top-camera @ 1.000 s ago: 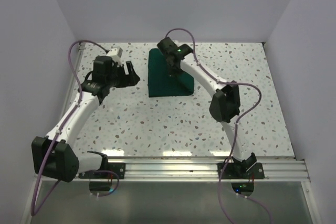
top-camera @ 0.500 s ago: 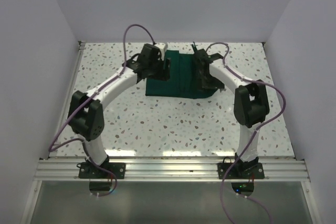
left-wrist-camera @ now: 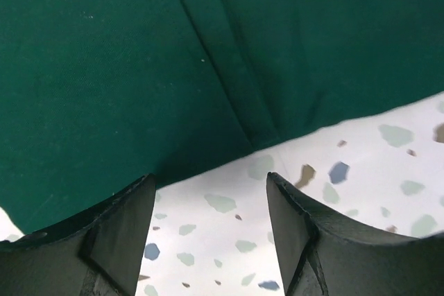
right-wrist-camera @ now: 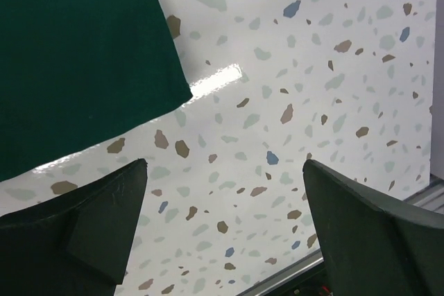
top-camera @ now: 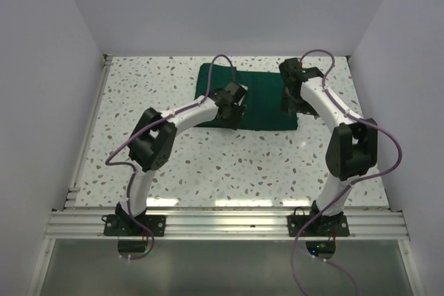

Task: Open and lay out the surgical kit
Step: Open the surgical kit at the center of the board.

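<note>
The left gripper [left-wrist-camera: 209, 188] would do best to pinch only the top layer of the dark green drape [left-wrist-camera: 139, 67] at its near hem. It should then draw that fold low and outward, so the wrapped kit does not drag across the table [left-wrist-camera: 361, 192]. Its fingers stand moderately apart and hold nothing, with the hem just beyond the tips; whether they brush the cloth is hard to tell. The right gripper [right-wrist-camera: 225, 171] gapes wide and empty over the table, beside the drape's corner. The kit lies toward the table's far side, already partly unfolded, its right side opened out.
</note>
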Action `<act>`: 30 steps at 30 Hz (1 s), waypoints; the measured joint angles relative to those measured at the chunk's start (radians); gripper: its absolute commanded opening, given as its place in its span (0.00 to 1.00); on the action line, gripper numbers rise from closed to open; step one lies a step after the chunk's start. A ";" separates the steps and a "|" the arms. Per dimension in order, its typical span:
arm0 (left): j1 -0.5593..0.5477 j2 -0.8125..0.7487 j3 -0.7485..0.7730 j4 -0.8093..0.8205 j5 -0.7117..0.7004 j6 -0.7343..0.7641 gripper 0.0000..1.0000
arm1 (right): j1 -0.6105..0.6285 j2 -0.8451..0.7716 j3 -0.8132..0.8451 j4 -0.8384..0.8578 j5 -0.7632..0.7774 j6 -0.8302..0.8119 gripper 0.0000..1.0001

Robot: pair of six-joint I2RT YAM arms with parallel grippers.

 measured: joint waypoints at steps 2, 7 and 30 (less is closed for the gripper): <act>-0.001 0.030 0.005 0.001 -0.016 0.000 0.68 | 0.002 -0.020 0.026 -0.005 0.000 0.000 0.98; -0.010 0.084 0.036 0.009 -0.058 -0.008 0.67 | 0.004 -0.026 0.060 -0.013 -0.011 -0.001 0.98; -0.018 0.119 0.139 0.050 -0.057 -0.020 0.52 | 0.004 -0.026 0.060 -0.055 -0.045 -0.005 0.99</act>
